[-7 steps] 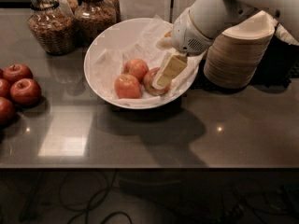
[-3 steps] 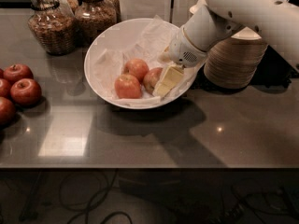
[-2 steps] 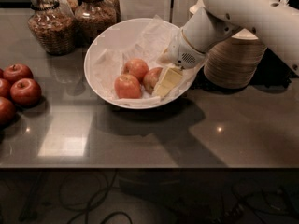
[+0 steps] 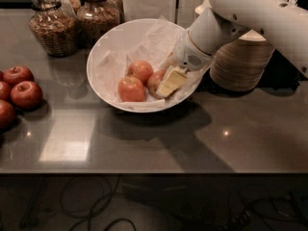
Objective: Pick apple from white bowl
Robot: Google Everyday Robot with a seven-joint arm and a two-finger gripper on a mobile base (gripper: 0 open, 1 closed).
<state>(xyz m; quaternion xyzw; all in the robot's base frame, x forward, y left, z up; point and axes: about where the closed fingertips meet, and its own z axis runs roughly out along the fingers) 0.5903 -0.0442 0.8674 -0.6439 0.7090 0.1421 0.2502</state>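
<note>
The white bowl [image 4: 103,52], lined with crumpled white paper, sits on the dark counter at centre back and holds three apples. The palest apple [image 4: 154,82] lies at the right of the group and is partly hidden by my gripper. Two more evenly orange-red apples [image 4: 131,89] [image 4: 141,70] lie to its left. My gripper [image 4: 166,81] reaches down into the bowl from the upper right, on the white arm [image 4: 231,18], and sits right against the right side of the pale apple.
A stack of tan paper bowls [image 4: 240,64] stands just right of the white bowl, behind the arm. Two glass jars [image 4: 50,28] [image 4: 98,11] stand at the back left. Several dark red apples [image 4: 26,94] lie at the left edge. The counter's front edge runs along the lower part of the view.
Over 2.3 s the upper arm moved down and the gripper dipped slightly lower against the pale apple. In the last second the gripper's fingers have been closing on the pale apple.
</note>
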